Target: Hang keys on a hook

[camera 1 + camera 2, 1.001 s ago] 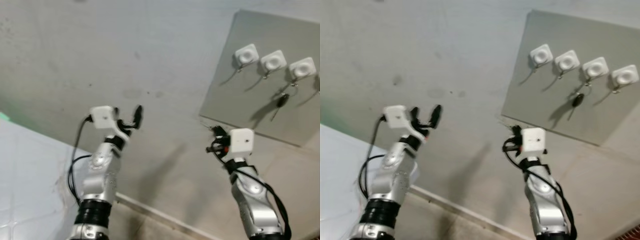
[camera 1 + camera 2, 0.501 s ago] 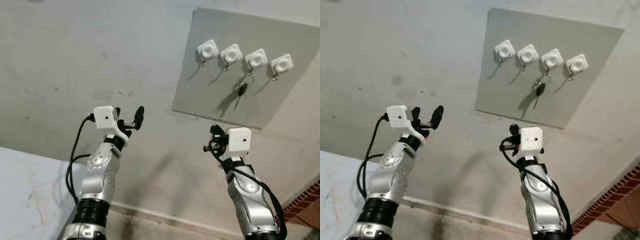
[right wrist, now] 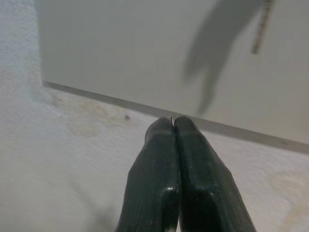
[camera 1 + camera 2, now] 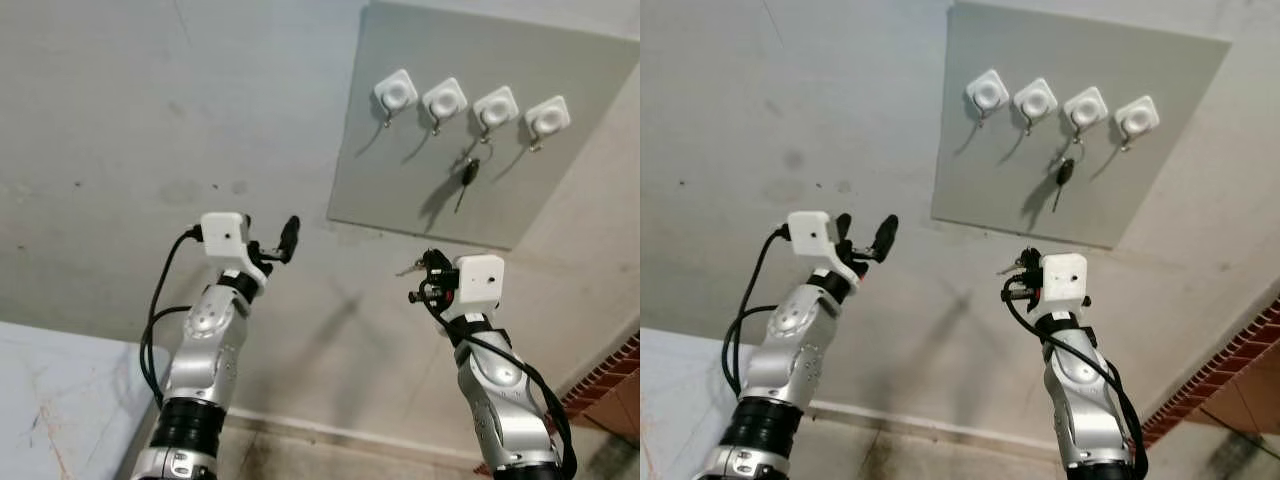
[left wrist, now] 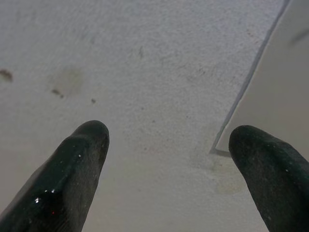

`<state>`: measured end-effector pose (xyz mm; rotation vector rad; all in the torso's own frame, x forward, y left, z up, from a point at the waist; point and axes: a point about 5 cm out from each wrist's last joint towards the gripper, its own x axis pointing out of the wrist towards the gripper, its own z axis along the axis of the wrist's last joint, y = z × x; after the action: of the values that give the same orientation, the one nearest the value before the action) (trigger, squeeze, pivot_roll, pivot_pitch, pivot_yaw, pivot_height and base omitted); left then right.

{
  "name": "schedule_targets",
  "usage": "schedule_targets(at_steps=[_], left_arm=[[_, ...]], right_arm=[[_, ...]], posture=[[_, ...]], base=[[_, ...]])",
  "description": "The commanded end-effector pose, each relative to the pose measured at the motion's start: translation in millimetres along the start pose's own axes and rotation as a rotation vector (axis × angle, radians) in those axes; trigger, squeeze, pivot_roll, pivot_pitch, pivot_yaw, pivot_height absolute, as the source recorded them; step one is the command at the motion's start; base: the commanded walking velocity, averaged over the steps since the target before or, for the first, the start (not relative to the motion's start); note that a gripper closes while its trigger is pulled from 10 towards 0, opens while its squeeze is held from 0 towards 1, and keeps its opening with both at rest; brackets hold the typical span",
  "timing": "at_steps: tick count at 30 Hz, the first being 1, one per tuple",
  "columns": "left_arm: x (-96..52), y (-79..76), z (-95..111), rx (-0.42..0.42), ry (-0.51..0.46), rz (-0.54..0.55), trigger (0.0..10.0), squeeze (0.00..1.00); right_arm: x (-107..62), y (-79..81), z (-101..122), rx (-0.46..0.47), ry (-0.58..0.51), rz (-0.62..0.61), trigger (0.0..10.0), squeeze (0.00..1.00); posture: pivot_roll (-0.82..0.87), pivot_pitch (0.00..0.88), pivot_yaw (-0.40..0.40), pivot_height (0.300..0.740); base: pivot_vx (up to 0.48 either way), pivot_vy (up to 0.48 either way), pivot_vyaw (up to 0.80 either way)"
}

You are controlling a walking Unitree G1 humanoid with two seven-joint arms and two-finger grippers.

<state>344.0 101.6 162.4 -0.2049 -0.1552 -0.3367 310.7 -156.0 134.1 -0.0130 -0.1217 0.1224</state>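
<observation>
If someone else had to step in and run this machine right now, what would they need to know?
Left pincer: open, holding nothing, raised before the bare wall.
Right pincer: fingers pressed shut, raised just below the grey board. A bit of metal pokes out beside it, part of the keys it holds.
Board: four white hooks. A key already hangs from the third hook from the left.
Left to do: lift the keys in the right pincer to a free hook.
</observation>
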Motion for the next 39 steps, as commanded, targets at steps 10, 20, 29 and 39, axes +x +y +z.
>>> schedule_targets(at_steps=[10,20,29,39], left_arm=[[4.0,-50.3,0,0.148,0.011,-0.258,10.0,0.00],[4.3,-55.8,4,0.115,0.004,-0.287,10.0,0.00],[15.1,-68.1,32,0.132,-0.070,-0.380,10.0,0.00],[24.0,-83.7,49,0.161,-0.104,-0.477,10.0,0.00]], right_arm=[[1.6,-0.9,3,-0.002,-0.013,-0.014,10.0,0.00],[1.3,4.4,18,0.024,-0.109,0.038,10.0,0.00],[18.7,4.2,59,0.051,-0.284,0.105,10.0,0.00],[31.6,0.6,83,0.053,-0.383,0.112,10.0,0.00]], posture=[[-0.02,0.000,-0.043,0.740],[-0.02,0.000,-0.032,0.740],[-0.02,0.000,-0.017,0.740],[-0.02,0.000,-0.003,0.740]], base=[[0.000,0.000,-0.54],[0.000,0.000,-0.06],[0.000,0.000,0.00],[0.000,0.000,0.00]])
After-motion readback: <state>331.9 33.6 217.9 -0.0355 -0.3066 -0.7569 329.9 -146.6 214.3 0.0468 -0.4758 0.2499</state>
